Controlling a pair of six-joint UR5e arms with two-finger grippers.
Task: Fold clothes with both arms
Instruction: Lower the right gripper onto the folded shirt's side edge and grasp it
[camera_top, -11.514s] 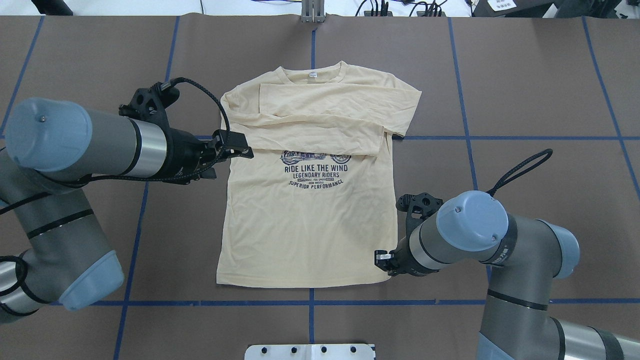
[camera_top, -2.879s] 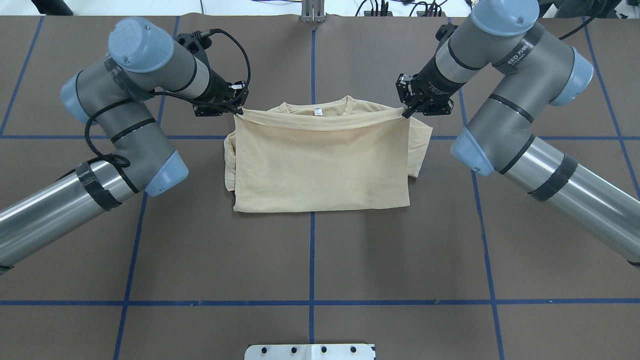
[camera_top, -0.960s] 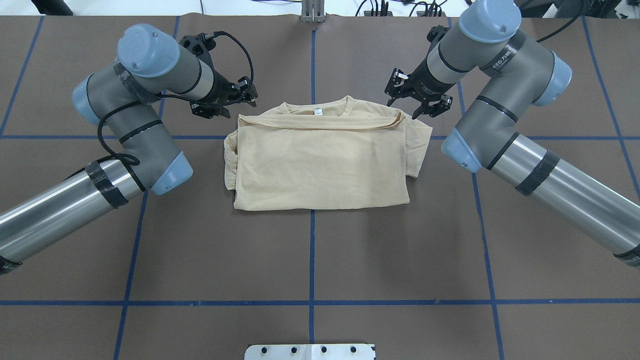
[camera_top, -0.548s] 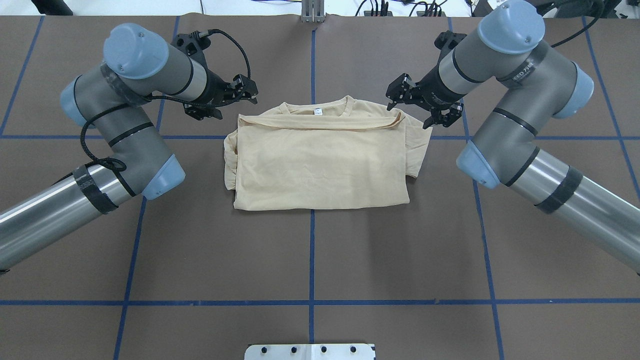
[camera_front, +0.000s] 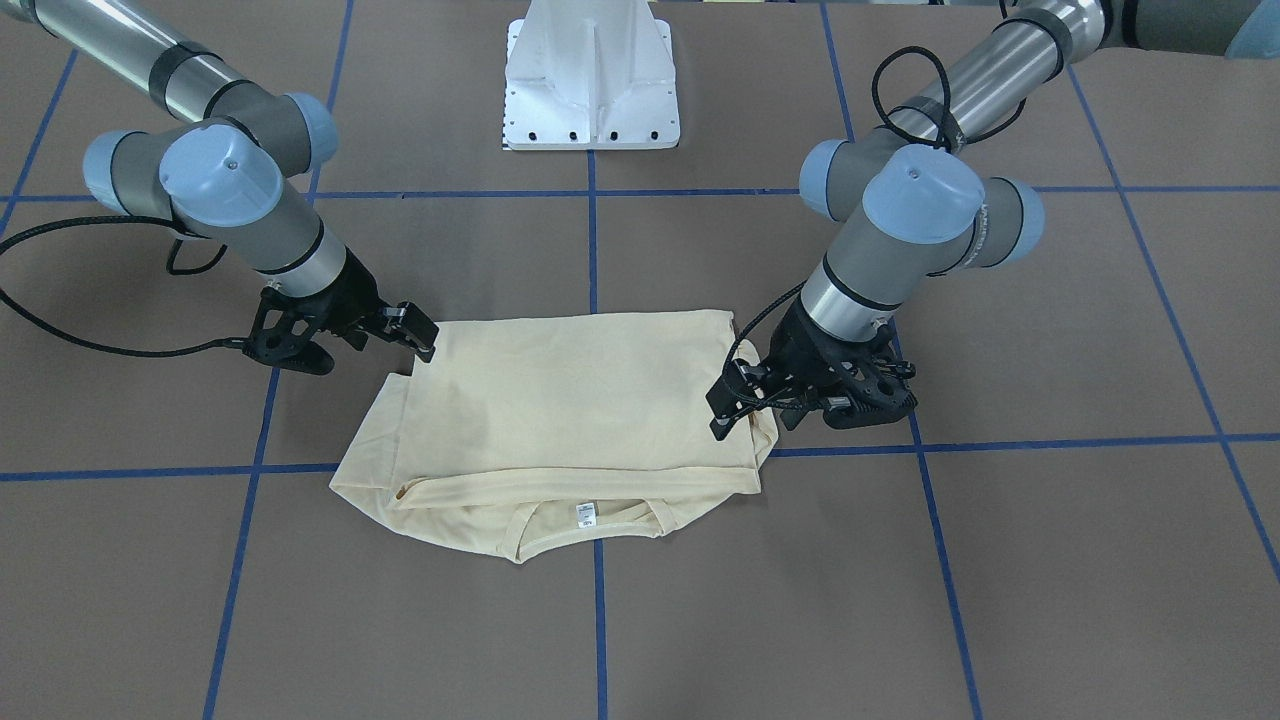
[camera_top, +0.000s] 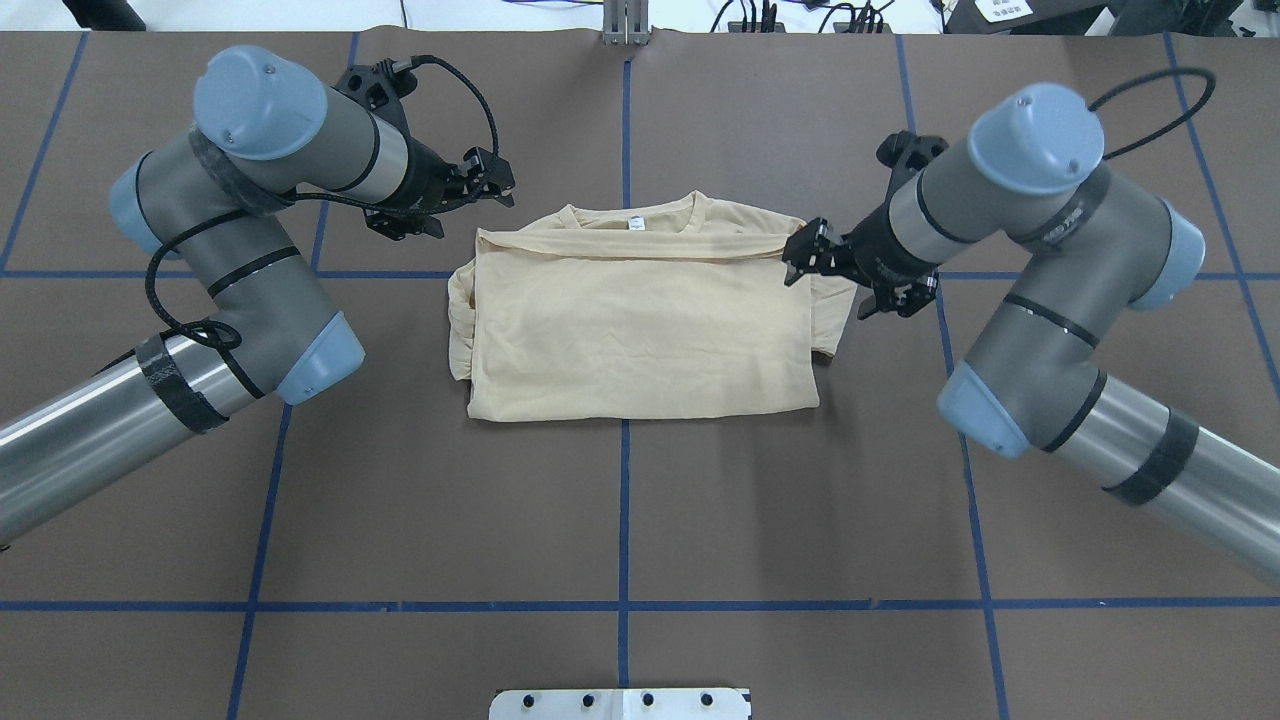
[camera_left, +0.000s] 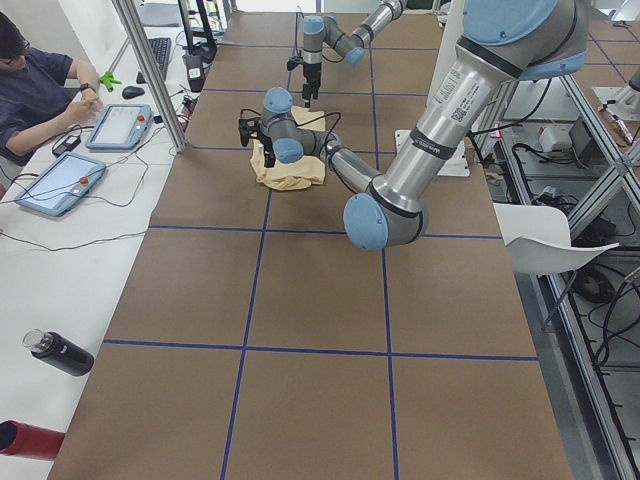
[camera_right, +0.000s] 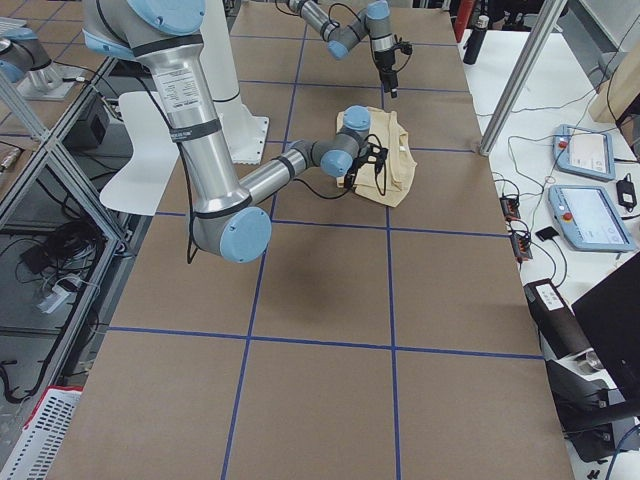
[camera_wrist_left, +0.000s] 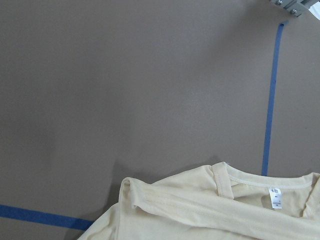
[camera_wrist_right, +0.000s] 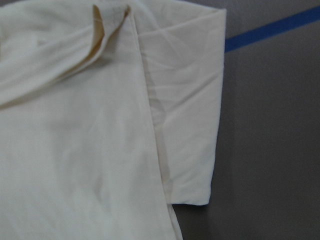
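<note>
The clothes (camera_top: 640, 325), a pale cream shirt, lie folded in half on the brown table, print hidden and hem edge up near the collar. The white neck label (camera_top: 630, 224) shows, also in the left wrist view (camera_wrist_left: 275, 196). My left gripper (camera_top: 472, 212) hovers open just off the shirt's far left corner, holding nothing. My right gripper (camera_top: 828, 296) is open over the shirt's right edge, where a folded sleeve (camera_wrist_right: 187, 105) sticks out. In the front-facing view the shirt (camera_front: 570, 400) lies between the left gripper (camera_front: 755, 415) and the right gripper (camera_front: 395, 340).
Blue tape lines (camera_top: 623, 520) grid the table. The white pedestal base (camera_front: 590, 75) stands at the robot's side. A person (camera_left: 40, 85) sits at a side bench with tablets (camera_left: 60, 183). A dark bottle (camera_left: 58, 352) lies on that bench.
Both grippers have let go of the folded hem. Over the last second the right gripper moved back toward the robot along the shirt's right edge. The left gripper barely shifted.
</note>
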